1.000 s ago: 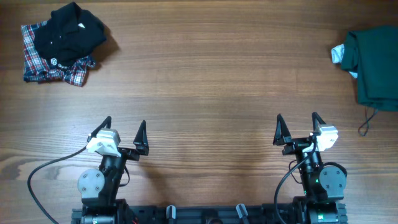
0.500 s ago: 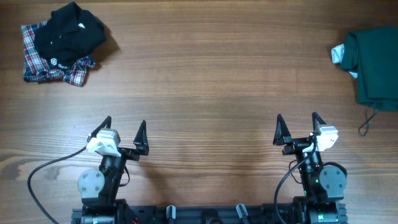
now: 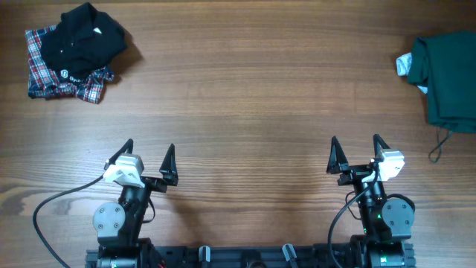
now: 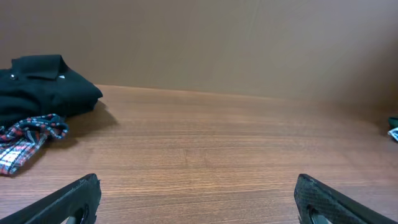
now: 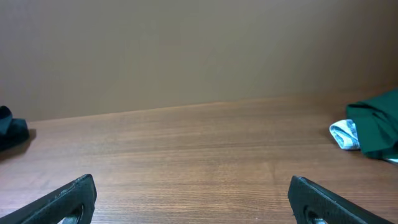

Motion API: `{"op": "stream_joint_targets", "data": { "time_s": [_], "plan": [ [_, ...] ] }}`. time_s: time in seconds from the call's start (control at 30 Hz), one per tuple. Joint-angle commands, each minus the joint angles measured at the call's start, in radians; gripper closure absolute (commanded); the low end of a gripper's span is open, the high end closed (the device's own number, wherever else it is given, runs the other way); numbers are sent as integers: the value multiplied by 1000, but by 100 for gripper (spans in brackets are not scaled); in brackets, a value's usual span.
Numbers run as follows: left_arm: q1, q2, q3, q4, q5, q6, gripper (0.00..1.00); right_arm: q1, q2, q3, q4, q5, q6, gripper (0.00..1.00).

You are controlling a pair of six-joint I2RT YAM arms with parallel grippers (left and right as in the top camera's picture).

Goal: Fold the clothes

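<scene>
A black polo shirt (image 3: 80, 39) lies crumpled on a red plaid garment (image 3: 44, 74) at the table's far left; both also show in the left wrist view, the polo (image 4: 43, 90) above the plaid cloth (image 4: 25, 137). A folded dark green garment (image 3: 448, 82) lies at the far right over a pale blue cloth (image 3: 404, 64), and shows in the right wrist view (image 5: 376, 127). My left gripper (image 3: 149, 152) and right gripper (image 3: 355, 147) are both open and empty, parked near the front edge, far from all clothes.
The wooden table (image 3: 245, 112) spans the view. A thin dark cord (image 3: 439, 149) trails from the green garment near the right edge. A brown wall (image 4: 205, 43) backs the table.
</scene>
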Motion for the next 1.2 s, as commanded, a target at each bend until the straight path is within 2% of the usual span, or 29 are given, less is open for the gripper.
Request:
{"op": "stream_joint_targets", "data": {
  "time_s": [0.0, 0.5, 0.6, 0.77, 0.83, 0.93, 1.03, 1.17],
  "plan": [
    [-6, -7, -7, -3, -16, 8, 0, -7, 2, 0, 5, -12, -18, 0],
    [-6, -7, -7, -3, -16, 8, 0, -7, 2, 0, 44, -7, -3, 0],
    [-6, -7, -7, -3, -16, 8, 0, -7, 2, 0, 69, -22, 143, 0],
    [-6, -7, -7, -3, -16, 8, 0, -7, 2, 0, 177, -24, 523, 0],
    [-6, -7, -7, -3, -16, 8, 0, -7, 2, 0, 184, -34, 558, 0],
    [-6, -7, -7, -3, -16, 8, 0, -7, 2, 0, 266, -147, 495, 0],
    [-6, -7, -7, -3, -16, 8, 0, -7, 2, 6, 432, -287, 387, 0],
    [-6, -7, -7, -3, -16, 8, 0, -7, 13, 83, 435, -282, 272, 0]
  ]
}}
